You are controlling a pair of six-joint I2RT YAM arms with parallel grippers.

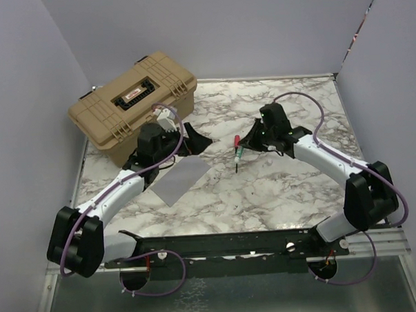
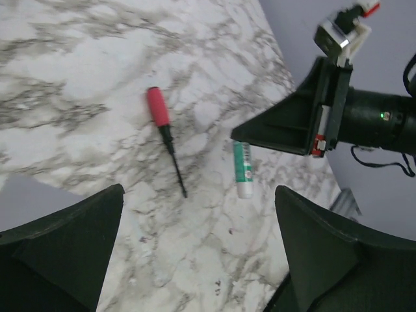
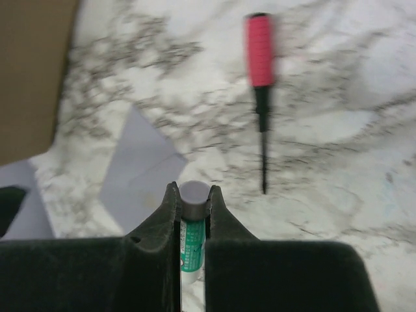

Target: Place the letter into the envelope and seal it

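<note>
The pale grey envelope (image 1: 180, 179) lies flat on the marble table, just in front of the left arm; in the right wrist view the envelope (image 3: 140, 166) shows a folded flap line. The letter is out of view. My right gripper (image 3: 193, 195) is shut on a green-and-white glue stick (image 3: 192, 244), whose grey cap pokes out between the fingertips. Seen from above, the right gripper (image 1: 242, 147) is at the table's middle, right of the envelope. My left gripper (image 2: 198, 195) is wide open over bare marble, nothing between its fingers (image 2: 71, 240); from above, the left gripper (image 1: 185, 144) hovers near the case.
A red-handled screwdriver (image 3: 262, 78) lies on the marble beside the glue stick (image 2: 242, 170), also visible as the screwdriver (image 2: 166, 133) in the left wrist view. A big tan hard case (image 1: 133, 104) stands at the back left. Walls enclose the table.
</note>
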